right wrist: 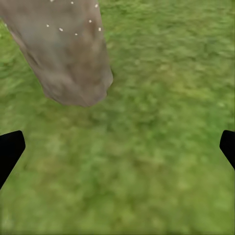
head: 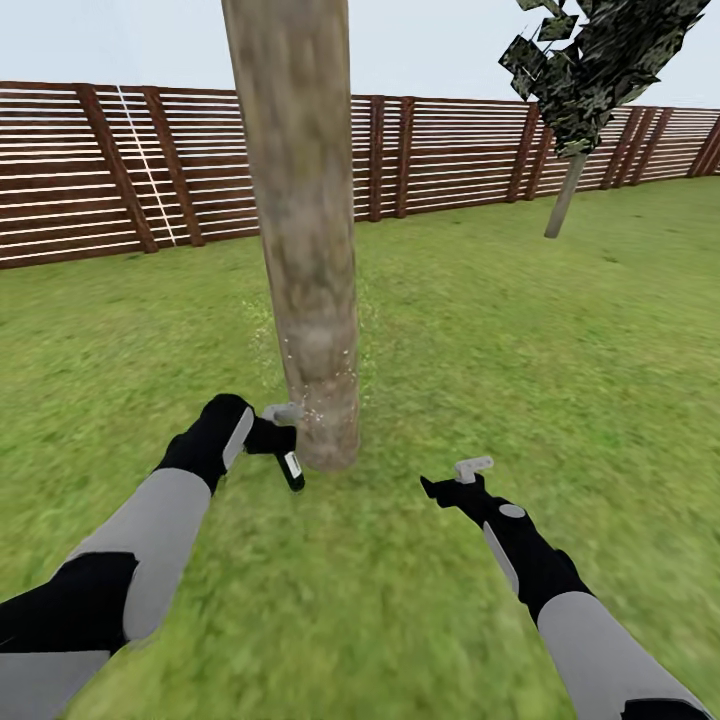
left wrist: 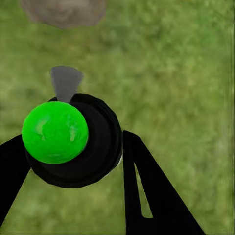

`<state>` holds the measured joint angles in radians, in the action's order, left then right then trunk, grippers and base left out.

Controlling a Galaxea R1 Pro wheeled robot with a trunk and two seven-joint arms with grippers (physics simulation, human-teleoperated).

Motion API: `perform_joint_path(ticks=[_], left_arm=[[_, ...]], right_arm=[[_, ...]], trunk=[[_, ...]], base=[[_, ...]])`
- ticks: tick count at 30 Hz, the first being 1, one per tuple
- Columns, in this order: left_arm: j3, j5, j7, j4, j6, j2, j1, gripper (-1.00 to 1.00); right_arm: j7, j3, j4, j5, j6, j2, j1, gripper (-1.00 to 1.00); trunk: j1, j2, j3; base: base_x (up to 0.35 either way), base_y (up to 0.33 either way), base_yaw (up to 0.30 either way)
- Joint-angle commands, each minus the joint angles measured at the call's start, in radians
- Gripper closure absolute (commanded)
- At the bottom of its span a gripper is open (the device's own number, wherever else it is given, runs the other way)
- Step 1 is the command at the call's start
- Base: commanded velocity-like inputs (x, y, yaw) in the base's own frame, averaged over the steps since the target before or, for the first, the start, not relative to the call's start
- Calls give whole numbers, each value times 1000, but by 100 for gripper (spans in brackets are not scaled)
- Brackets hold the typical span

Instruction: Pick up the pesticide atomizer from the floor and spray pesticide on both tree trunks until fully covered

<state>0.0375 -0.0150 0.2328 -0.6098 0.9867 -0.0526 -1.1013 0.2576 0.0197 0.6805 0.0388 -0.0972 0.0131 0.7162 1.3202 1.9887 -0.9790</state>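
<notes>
A thick mottled beige-grey tree trunk [head: 305, 250] rises from the lawn straight ahead, with pale specks scattered over its lower part. My left gripper [head: 270, 440] is shut on the pesticide atomizer [head: 291, 468], a small black sprayer with a white patch, held just left of the trunk's base. In the left wrist view the atomizer [left wrist: 100, 147] sits between the black fingers [left wrist: 152, 196], carrying a green ball [left wrist: 55, 132] and a grey nozzle [left wrist: 65, 83] that points at the trunk base [left wrist: 63, 11]. My right gripper [head: 452, 484] stands open and empty right of the trunk [right wrist: 68, 54].
A brown slatted wooden fence [head: 450, 150] bounds the green lawn [head: 520, 350] behind the trunk. Another tree [head: 563, 200] with a pale leaning trunk and jagged dark green foliage stands far off at the back right. Open grass lies to the right and in front.
</notes>
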Motion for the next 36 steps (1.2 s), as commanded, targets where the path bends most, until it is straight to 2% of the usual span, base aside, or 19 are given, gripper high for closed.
perform_joint_path(ticks=[1, 4, 5, 7, 10, 12, 16, 23, 24, 25, 26, 29, 36], left_arm=[[4, -3, 2, 2, 12, -1, -25, 100], [4, 0, 3, 39, 31, -2, -78, 100], [5, 0, 3, 96, 34, -2, -115, 100], [8, 2, 3, 321, 36, -9, -287, 100], [4, -2, 3, 352, 36, -22, -341, 100], [3, -4, 2, 366, 38, -24, -378, 100], [2, -5, 3, 368, 37, -24, -387, 100], [2, -7, 3, 353, 36, -26, -398, 100], [2, -8, 3, 354, 36, -25, -410, 100], [4, -8, 3, 368, 37, -14, -479, 100], [4, -8, 2, 374, 38, -13, -508, 100], [3, -8, 2, 404, 38, -13, -550, 100], [-2, -10, -1, 430, 37, 13, -536, 100]], right_arm=[[2, 2, 2, 4, -5, 1, 0, -100], [2, 2, 1, 4, -5, 1, 0, -100], [2, 1, 2, 4, -5, 1, 0, -100], [2, 0, 2, 4, -5, 2, 0, -100], [2, -9, 2, 3, -6, 11, 0, -100], [2, -36, 2, 3, -6, 20, 0, -100], [2, -39, 4, 3, -6, 21, 0, -100], [2, -39, 4, 3, -6, 21, 0, -100], [2, -40, 4, 3, -5, 21, 0, -100], [2, -39, 4, 3, -5, 21, 0, -100], [2, -39, 4, 3, -5, 21, 0, -100], [3, -39, 4, 3, -6, 21, 0, -100], [3, -39, 5, 3, -6, 21, 0, -100]], trunk=[[0, 0, -1], [0, 0, -1], [0, 0, -1], [0, 0, -1], [0, 0, -1], [0, 0, -1], [0, 0, -1], [0, 0, -1], [0, 0, -1], [0, 0, -1], [0, 0, -1], [0, 0, -1], [0, 0, -1]], base=[[0, 0, 2], [0, 0, 0], [0, 0, 0], [0, 0, 0], [0, 0, 0], [0, 0, 0], [-26, 0, 0], [-265, 0, 0], [-26, 0, 0], [-3, 0, 0], [0, 0, 0], [0, 0, 0], [0, 0, 0]])
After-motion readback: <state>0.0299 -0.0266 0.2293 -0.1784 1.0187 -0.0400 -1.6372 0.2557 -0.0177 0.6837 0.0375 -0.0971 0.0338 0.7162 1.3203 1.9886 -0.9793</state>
